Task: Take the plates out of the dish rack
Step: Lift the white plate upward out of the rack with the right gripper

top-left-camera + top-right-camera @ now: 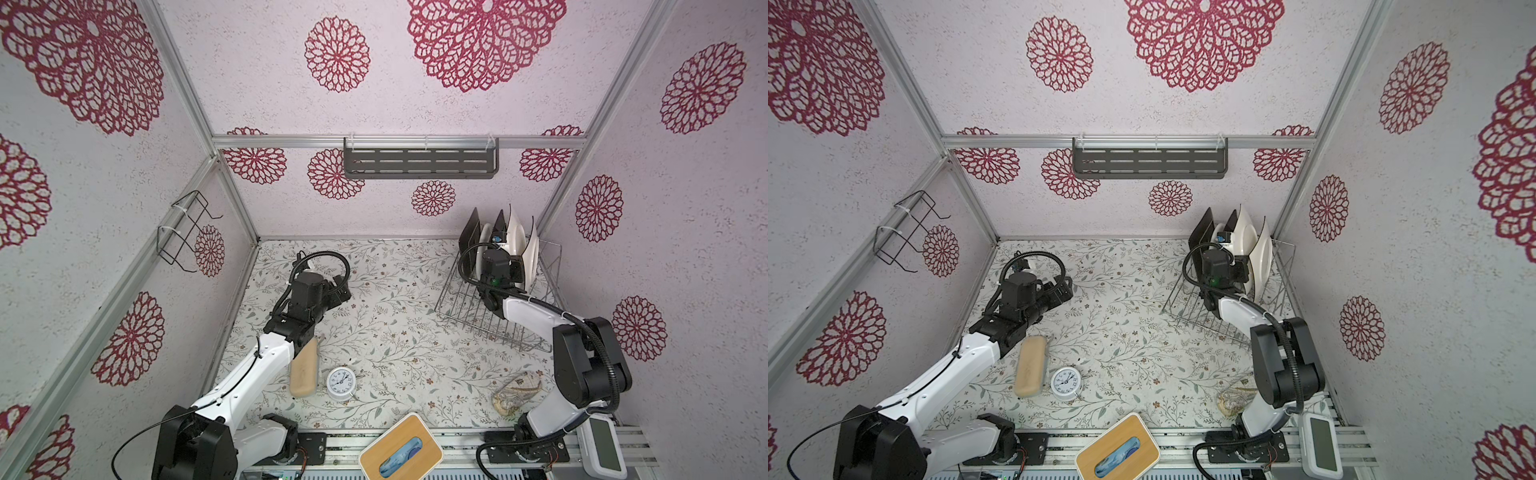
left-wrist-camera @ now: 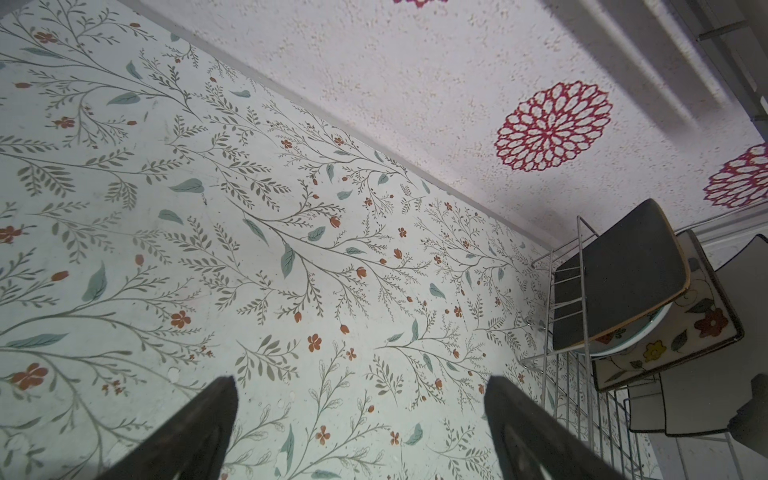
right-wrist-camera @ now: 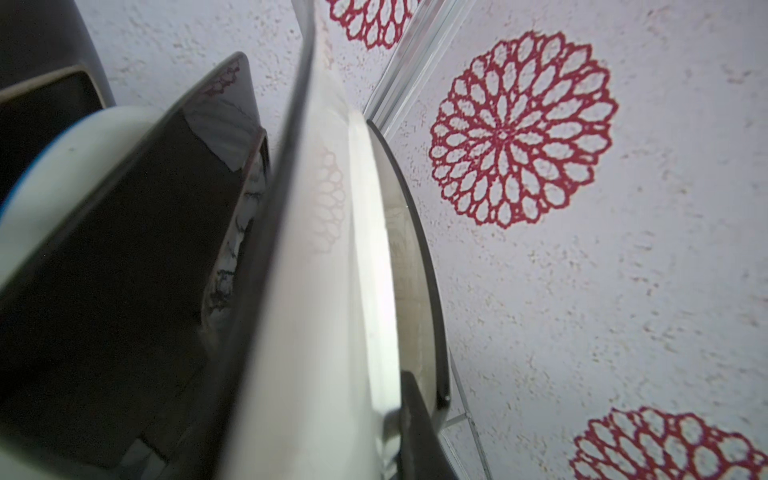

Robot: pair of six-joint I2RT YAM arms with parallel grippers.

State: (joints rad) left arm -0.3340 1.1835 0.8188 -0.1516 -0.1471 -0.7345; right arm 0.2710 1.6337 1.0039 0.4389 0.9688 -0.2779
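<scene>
— What's the right gripper (image 3: 390, 415) doing?
— It's pressed together on the rim of a white plate (image 3: 332, 257). One finger (image 3: 419, 436) shows against the plate's face; the other is hidden behind it.
— And where's that plate?
— Upright in the rack (image 1: 469, 316), at the far right corner of the table (image 1: 395, 332). A second white plate (image 1: 532, 249) stands just beside it, toward the wall (image 1: 623, 270). On its other side come a dark plate (image 1: 498, 222), a round white one (image 1: 484, 239), then another dark one (image 1: 469, 232).
— Lifted clear?
— Can't tell; the arm (image 1: 528, 316) covers its lower edge.
— The left gripper (image 2: 361, 436)?
— Spread wide, holding nothing, hovering over the table well apart from the rack.
</scene>
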